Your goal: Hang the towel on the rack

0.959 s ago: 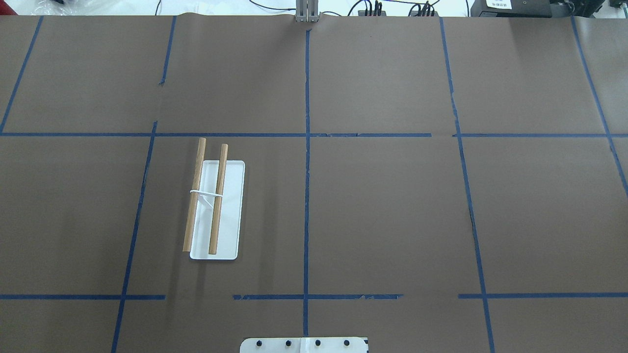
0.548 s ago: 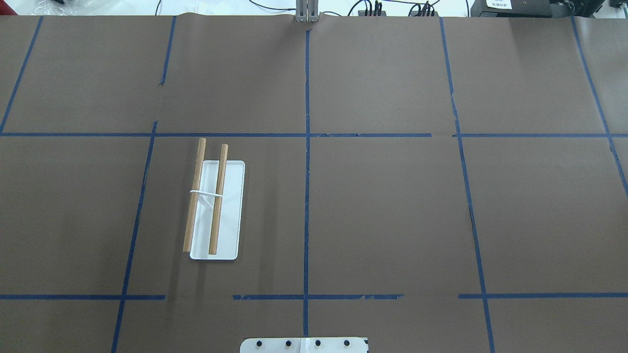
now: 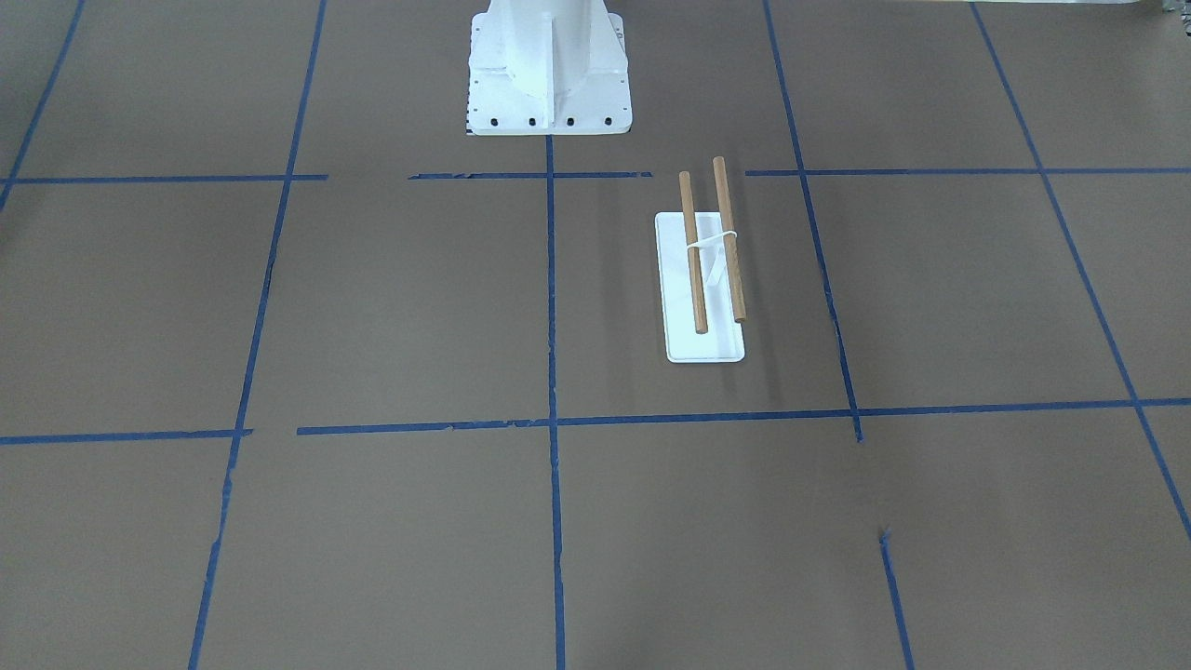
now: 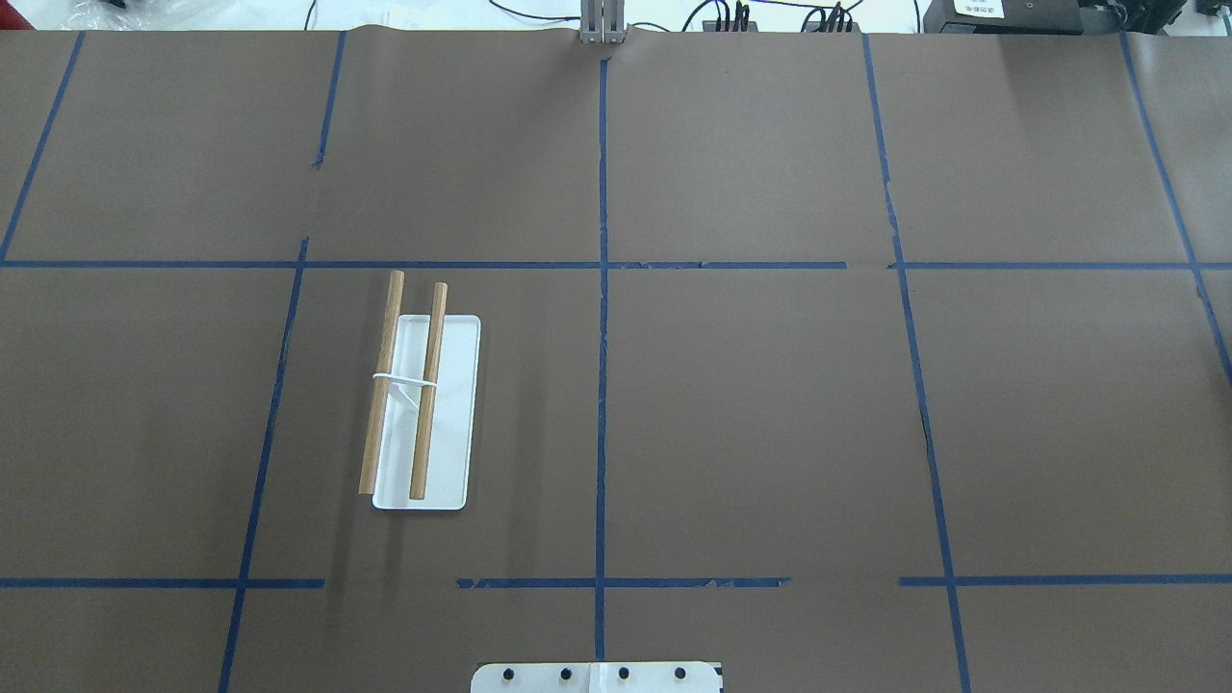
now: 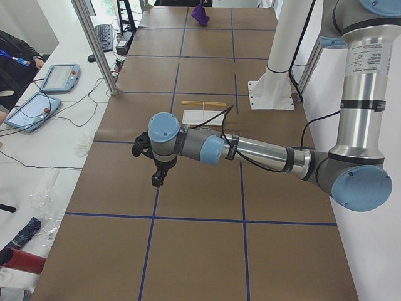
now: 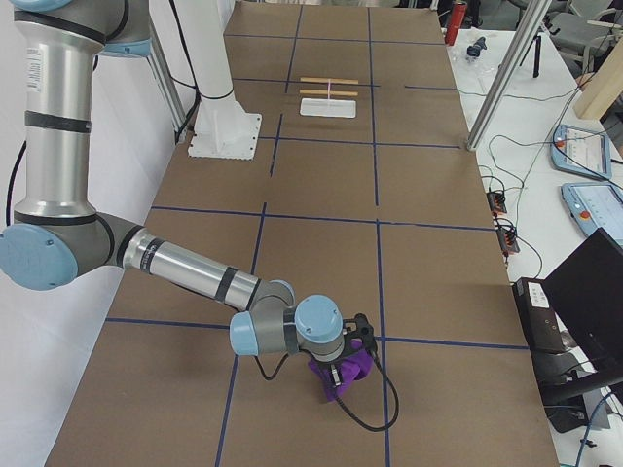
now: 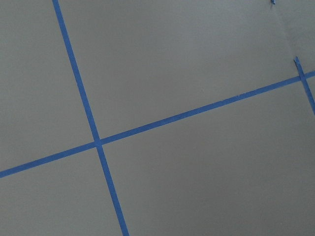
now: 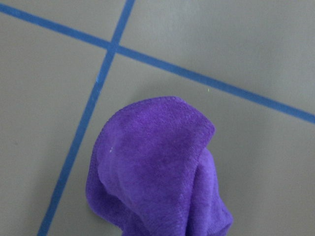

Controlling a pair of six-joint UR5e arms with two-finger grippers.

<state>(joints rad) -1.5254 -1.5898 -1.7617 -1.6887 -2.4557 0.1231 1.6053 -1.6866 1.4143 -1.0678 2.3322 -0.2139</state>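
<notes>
The surface (image 4: 770, 433) is brown, and blue tape lines (image 4: 603, 385) cut it into big squares. In the left side view, a white desk (image 5: 62, 135) runs down the left of the frame. It holds two light blue tablets (image 5: 59, 76), a keyboard (image 5: 103, 36) and thin black wires. A shiny metal post (image 5: 95, 44) stands in the upper left. In the right side view, a black laptop (image 6: 584, 292) sits at the lower right. The light is bright and even.
</notes>
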